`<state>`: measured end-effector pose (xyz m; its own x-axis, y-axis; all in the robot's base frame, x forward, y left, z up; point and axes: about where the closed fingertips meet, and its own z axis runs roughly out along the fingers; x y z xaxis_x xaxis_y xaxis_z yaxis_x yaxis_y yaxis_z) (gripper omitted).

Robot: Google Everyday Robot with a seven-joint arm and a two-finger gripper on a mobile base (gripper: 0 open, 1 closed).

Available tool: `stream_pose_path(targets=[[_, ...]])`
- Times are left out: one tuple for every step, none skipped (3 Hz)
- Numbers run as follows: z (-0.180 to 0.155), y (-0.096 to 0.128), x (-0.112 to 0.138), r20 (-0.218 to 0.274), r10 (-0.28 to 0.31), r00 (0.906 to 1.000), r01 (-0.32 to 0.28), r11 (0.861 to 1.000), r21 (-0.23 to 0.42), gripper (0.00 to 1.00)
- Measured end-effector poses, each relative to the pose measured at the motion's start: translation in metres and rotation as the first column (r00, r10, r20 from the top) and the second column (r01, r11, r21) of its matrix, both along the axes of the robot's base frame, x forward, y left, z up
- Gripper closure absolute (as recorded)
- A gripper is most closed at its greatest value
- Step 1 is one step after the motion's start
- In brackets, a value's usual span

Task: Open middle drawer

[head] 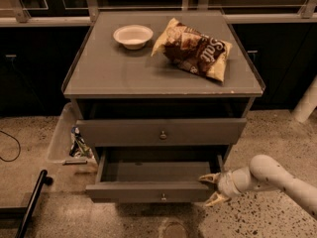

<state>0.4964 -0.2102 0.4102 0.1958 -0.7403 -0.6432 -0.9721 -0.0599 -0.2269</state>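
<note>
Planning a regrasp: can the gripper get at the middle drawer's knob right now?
Probably yes. The gripper is at the front right corner of the middle drawer, fingers open; the knob faces outward with nothing visible blocking it.

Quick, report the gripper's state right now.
Gripper: open, fingers spread above and below the right end of the pulled-out middle drawer front. It carries nothing, and whether it touches the front cannot be told.
</note>
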Motion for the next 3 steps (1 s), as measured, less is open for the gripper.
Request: stream_pose_path(targets=[[-0.003, -0.007, -0.046, -0.028, 0.029, 0.9992, -0.029, 1.000, 0.003, 0.62], [0.001, -0.012, -0.059, -0.028, 0.032, 0.9991, -0.032, 0.999, 0.004, 0.85], [0.003, -0.012, -0.059, -0.028, 0.032, 0.9991, -0.032, 0.999, 0.004, 1.00]])
